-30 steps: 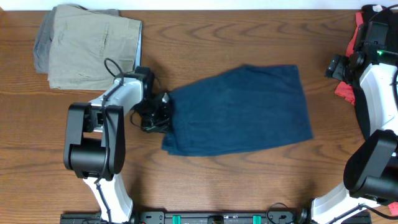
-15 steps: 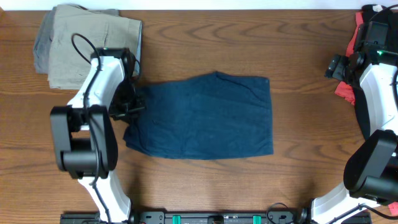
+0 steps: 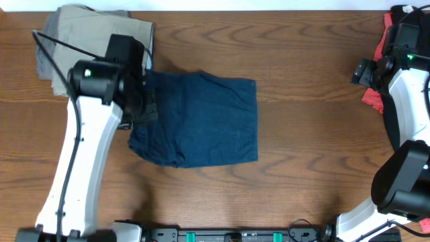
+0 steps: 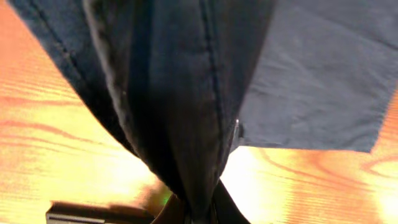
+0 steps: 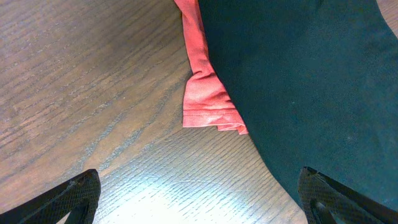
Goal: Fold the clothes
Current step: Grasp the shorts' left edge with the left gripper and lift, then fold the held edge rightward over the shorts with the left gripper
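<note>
The dark navy blue fabric shorts [image 3: 201, 121] lie left of centre on the brown wooden table [image 3: 309, 168]. Their left edge is bunched and pinched between the left jaws, just beside the folded khaki-beige trousers [image 3: 94, 47], perhaps touching them. The right jaws stand wide apart, empty, above the black garment with coral-pink edge [image 5: 298, 74] at the table's right.

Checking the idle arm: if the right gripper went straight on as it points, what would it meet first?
The right gripper, open, would probably meet the coral-pink edge of the black garment on the table; depth unclear.
</note>
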Controlling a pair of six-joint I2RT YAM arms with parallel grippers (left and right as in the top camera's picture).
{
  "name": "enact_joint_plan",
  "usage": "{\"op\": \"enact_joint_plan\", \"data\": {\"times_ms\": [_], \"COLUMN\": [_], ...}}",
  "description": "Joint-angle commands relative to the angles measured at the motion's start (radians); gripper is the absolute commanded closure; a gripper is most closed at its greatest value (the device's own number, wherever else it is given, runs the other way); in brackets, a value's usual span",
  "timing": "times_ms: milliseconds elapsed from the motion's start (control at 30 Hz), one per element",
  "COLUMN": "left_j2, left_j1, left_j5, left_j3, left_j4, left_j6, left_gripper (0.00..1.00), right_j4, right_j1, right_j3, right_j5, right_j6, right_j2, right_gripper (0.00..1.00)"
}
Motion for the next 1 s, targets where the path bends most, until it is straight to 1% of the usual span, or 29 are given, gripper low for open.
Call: {"op": "enact_joint_plan", "data": {"times_ms": [0,200,333,533,700,967], "left_j2": [-0.005,0.03,0.07,0.159,0.243,0.351], "left_j1": [-0.02,-0.051,-0.096,-0.184,-0.266,-0.391], "left_j5": [-0.014,-0.006,-0.007,-0.007,-0.007,-0.007], "left_j3": [0.014,0.014,0.014,0.004,0.004,0.003], "left_j4": [0.014,0.092,0.13,0.237,0.336,0.409], "left_j6": [-0.014,-0.071,-0.092,-0.141,-0.148,-0.16], "left_gripper": [0.94,0.94,0.94,0.94,0.94,0.94], "right_j4": [-0.001,-0.001,-0.001,-0.001,-0.001,-0.001], "right_j1": [-0.002,-0.001,-0.001,-0.003,-0.003,0.002], "right_j3": [0.018,0.018,0.018,0.018,0.018,0.018], "right_j5": [0.014,0.014,0.014,0.014,0.014,0.014], "right_j6": [0.0,0.0,0.0,0.0,0.0,0.0], "right_j2": [-0.002,-0.002,-0.002,-0.002,-0.002,-0.002], "right_gripper": [0.01,0.01,0.01,0.01,0.01,0.01]}}
